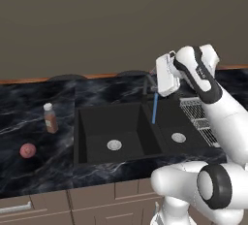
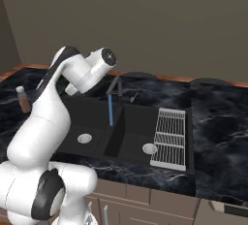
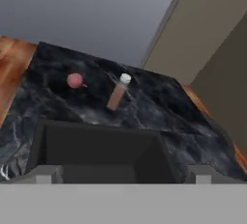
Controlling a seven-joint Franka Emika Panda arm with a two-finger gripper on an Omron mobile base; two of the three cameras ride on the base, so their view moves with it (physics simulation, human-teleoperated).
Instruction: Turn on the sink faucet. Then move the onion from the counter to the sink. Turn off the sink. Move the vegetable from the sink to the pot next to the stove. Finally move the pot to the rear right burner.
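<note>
The slim black sink faucet (image 2: 115, 84) stands behind the divider of the black double-basin sink (image 1: 97, 122). A blue stream of water (image 1: 155, 108) runs from its spout into the sink. My gripper (image 1: 160, 76) hovers just in front of the faucet, pointing left, open and holding nothing; its fingertips (image 3: 44, 173) stand wide apart. The reddish-pink onion (image 1: 27, 150) lies on the black marble counter (image 1: 29, 103) left of the sink, also seen as the onion (image 3: 75, 80) beyond the basin. The pot and the stove are out of view.
A brown bottle with a white cap (image 1: 50, 118) stands on the counter between the onion and the sink. A silver wire rack (image 2: 170, 136) lies over the right side of the right basin. Cabinet drawers run below the counter's front edge.
</note>
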